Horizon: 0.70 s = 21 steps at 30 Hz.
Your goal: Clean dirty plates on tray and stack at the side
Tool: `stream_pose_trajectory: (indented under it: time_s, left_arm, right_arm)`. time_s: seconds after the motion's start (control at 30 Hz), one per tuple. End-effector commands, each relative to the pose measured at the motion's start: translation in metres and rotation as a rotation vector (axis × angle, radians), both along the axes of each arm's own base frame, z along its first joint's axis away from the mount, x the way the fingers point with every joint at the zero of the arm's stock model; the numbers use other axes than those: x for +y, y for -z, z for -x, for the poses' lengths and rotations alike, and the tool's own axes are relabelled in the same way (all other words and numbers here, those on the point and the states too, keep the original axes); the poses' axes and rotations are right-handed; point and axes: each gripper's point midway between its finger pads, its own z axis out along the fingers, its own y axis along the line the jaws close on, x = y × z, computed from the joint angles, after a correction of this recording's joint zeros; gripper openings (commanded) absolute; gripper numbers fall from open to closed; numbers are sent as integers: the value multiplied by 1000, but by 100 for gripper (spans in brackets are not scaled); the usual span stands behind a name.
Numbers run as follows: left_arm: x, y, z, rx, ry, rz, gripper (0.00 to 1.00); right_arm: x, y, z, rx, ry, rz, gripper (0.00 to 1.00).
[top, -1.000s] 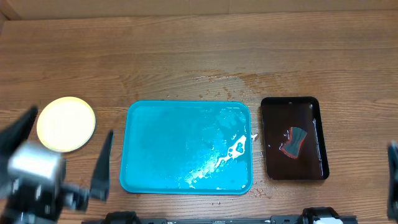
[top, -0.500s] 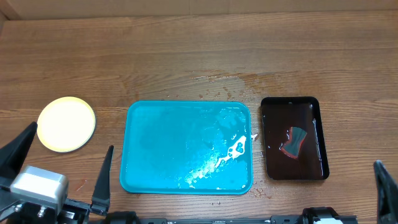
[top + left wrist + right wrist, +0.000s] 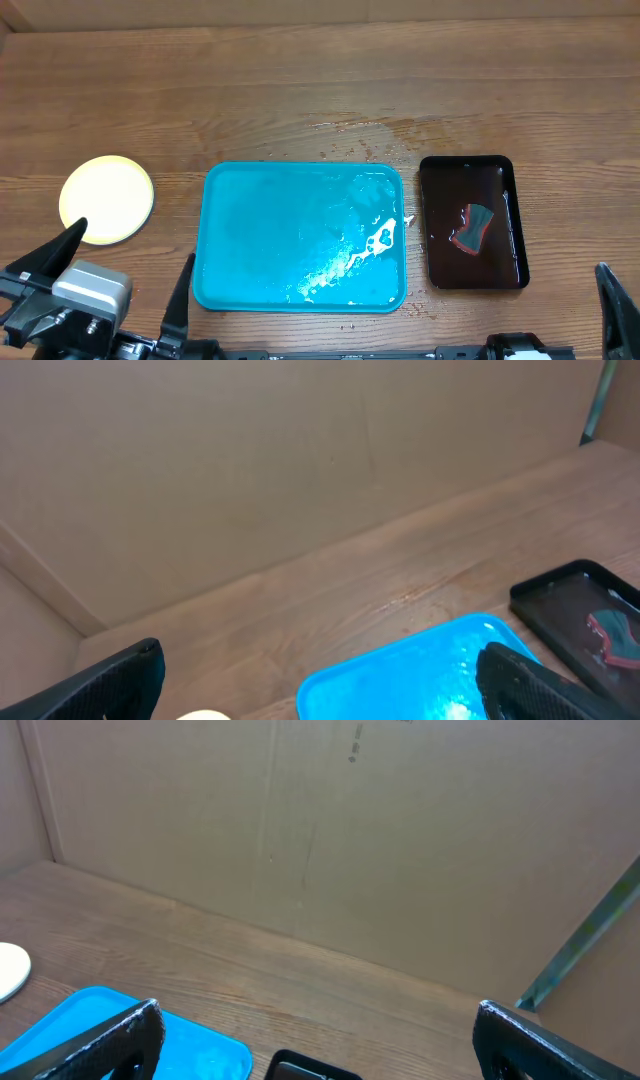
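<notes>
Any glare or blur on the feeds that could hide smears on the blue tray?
Overhead: sharp, but white glare patches on the wet turquoise tray toward its right edge could mask residue. Left wrist: tray corner bright, left tool fingers dark silhouettes. Right wrist: likewise, right tool fingers underexposed.

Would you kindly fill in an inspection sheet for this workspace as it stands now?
Surface: wooden table, wet patch behind the turquoise tray.
Job's things: turquoise tray wet, foamy, no plates on it; yellow plate left of it, clean on top; others beneath cannot be told.
Clutter: black tray holding a sponge.
Grippers: left gripper open, empty; right gripper open, empty.
Cables: nothing seen.
Surroundings: cardboard walls.
</notes>
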Motion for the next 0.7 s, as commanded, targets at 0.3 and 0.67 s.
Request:
stream_pose_trajectory:
  time_s: [0.3,0.67]
  left_arm:
    - [0,13,1,60,1,-4,100]
    - [1,28,6,151,-34,88,100]
  right_arm:
    - [0,1,-5,11,0,0,100]
    - [0,1,-5,12,0,0,100]
